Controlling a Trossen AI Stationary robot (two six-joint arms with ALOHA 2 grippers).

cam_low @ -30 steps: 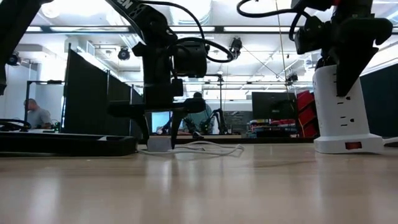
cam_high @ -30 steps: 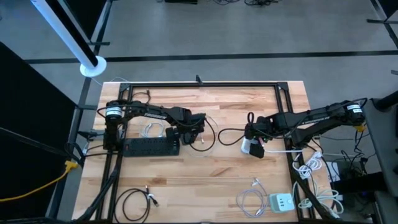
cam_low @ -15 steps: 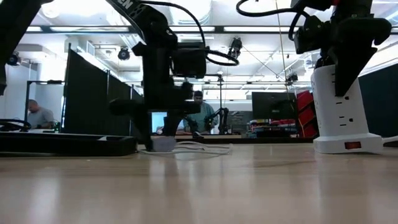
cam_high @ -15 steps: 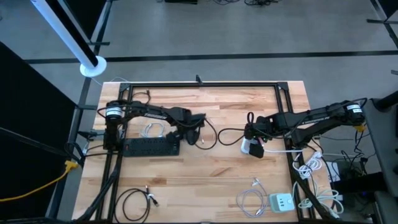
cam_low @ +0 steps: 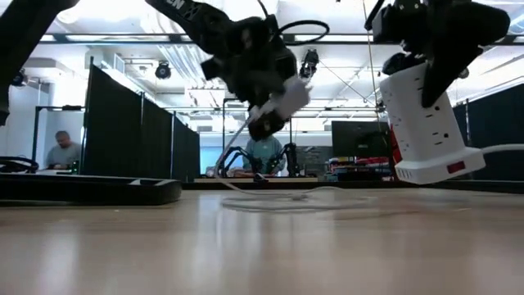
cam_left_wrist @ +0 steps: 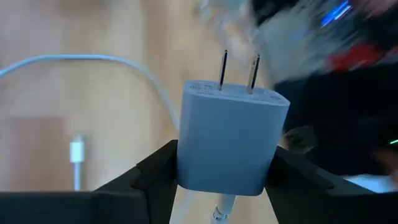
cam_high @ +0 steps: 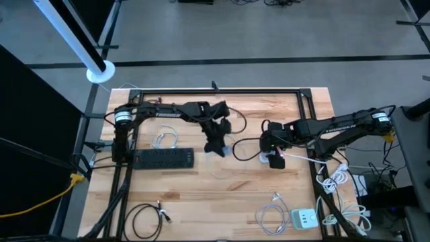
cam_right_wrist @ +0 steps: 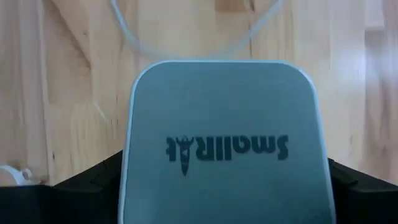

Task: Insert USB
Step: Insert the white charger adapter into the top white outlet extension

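A white wall charger (cam_left_wrist: 229, 137), two prongs pointing away from the wrist, hangs in the air near the table's middle with my left gripper (cam_high: 218, 144) shut on it. Its thin white cable (cam_low: 270, 192) drops to the table. To its right my right gripper (cam_high: 270, 144) is shut on a white tower power strip (cam_low: 424, 123), which is tilted and off the wood. The tower's flat top carries a logo (cam_right_wrist: 227, 148). A loose white cable plug (cam_left_wrist: 76, 150) lies on the table below. My left gripper pinches the charger's two opposite sides (cam_left_wrist: 184, 163) between its two fingers (cam_left_wrist: 149, 174). The charger is lifted clear and tilted (cam_low: 286, 98), prongs toward the tower, its cable slack below. My right gripper pinches the tower near its upper end (cam_right_wrist: 134, 186), one finger on each side. It comes from above. The tower hangs tilted, its base (cam_low: 438, 168) clear of the table.
A black power strip (cam_high: 164, 158) and a white cable coil (cam_high: 164, 140) lie at the left. A black cable coil (cam_high: 144, 218), a white cable (cam_high: 269, 215) and a small white hub (cam_high: 304, 218) sit near the front edge. Loose cords (cam_high: 339, 181) hang at the right edge.
My left gripper has lifted the charger off the table, tipped it and carried it toward the table's right edge, toward the tower; the cable trails behind. My right gripper has raised the tower clear of the table and tilted it.
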